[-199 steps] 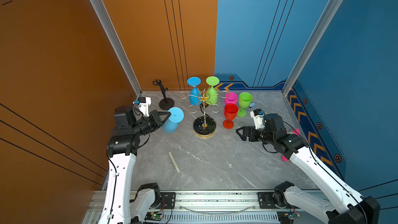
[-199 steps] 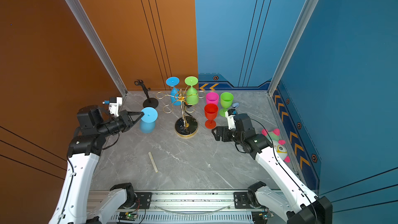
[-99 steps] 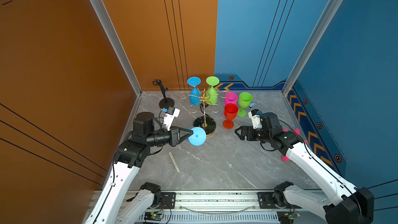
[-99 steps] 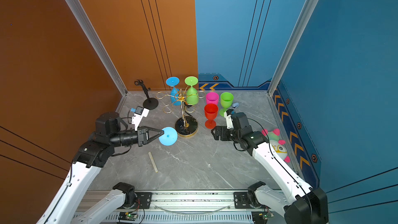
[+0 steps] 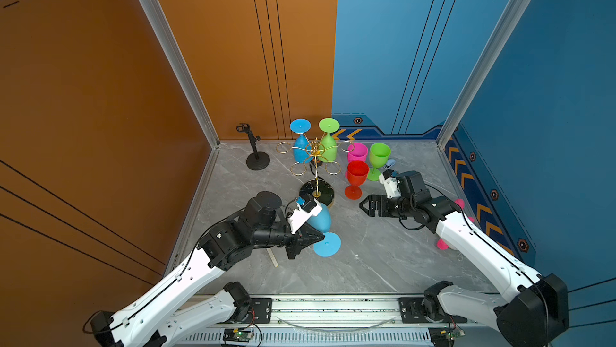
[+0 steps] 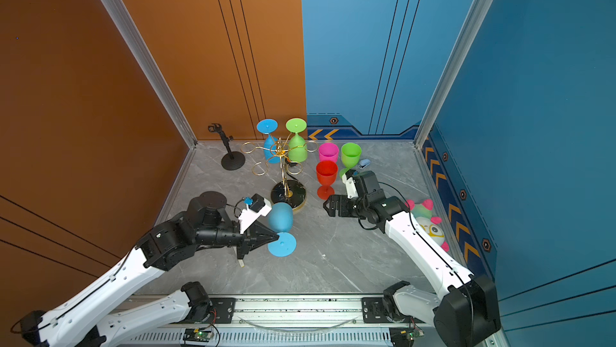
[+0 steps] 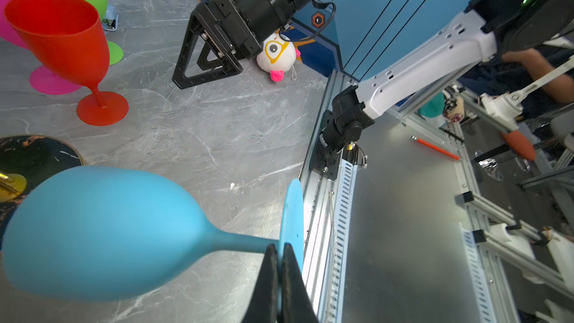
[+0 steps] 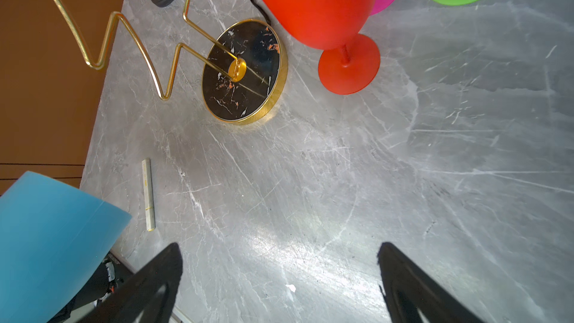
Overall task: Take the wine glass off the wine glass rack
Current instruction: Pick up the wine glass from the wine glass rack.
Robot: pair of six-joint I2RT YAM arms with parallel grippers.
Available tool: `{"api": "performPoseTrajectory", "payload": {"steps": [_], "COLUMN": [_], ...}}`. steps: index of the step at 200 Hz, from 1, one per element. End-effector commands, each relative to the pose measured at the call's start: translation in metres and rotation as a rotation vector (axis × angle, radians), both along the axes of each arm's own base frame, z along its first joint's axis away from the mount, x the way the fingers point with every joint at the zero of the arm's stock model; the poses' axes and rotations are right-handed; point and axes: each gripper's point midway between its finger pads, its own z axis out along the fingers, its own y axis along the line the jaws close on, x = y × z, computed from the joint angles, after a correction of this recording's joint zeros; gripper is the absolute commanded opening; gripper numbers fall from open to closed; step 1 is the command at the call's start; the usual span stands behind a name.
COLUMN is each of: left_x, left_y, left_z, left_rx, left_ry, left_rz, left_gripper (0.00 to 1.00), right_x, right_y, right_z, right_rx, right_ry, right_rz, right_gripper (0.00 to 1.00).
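Now my left gripper [image 7: 279,248] pinches the blue plastic wine glass [image 7: 102,231] by its foot, brought before the gold wire rack [image 5: 316,192]; right gripper [image 8: 279,245] gapes.

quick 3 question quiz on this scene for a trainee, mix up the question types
1. Count: how many glasses hang upside down on the wine glass rack?
2. Pick one: the left gripper is shut on
A) the rack's pole
B) the foot of the blue wine glass
C) nothing
3. True or false: the right gripper is open and holds nothing.

Key
1. Two: the hanging blue glass and the hanging green glass.
2. B
3. True
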Motion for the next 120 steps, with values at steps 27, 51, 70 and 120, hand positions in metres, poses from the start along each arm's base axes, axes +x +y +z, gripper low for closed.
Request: {"api": "performPoseTrajectory", "payload": {"steps": [27, 51, 70, 120], "left_x": [0.004, 0.0, -0.005, -0.01], "left_y": [-0.005, -0.007, -0.009, -0.011], "left_z": [-0.034, -0.045, -0.055, -0.076], "left_rx": [0.18, 0.248, 0.301, 0.408], "left_ry": [-0.256, -0.362, -0.46, -0.72], "left_rz": [-0.08, -0.133, -0.186, -0.268], "left_gripper": [0.0, 0.0, 0.0, 0.0], "right_x": [0.0, 0.0, 0.001, 0.004], "right_y": [0.013, 0.018, 0.023, 0.03], "right_z": [0.016, 0.021, 0.023, 0.029], "right_rx": [0.08, 0.105, 0.122, 0.158], "right_ry": [0.04, 0.042, 0.053, 0.073], "right_rz": [0.041, 0.061, 0.078, 0.093], "right_gripper": [0.99, 0.99, 0.99, 0.96]}}
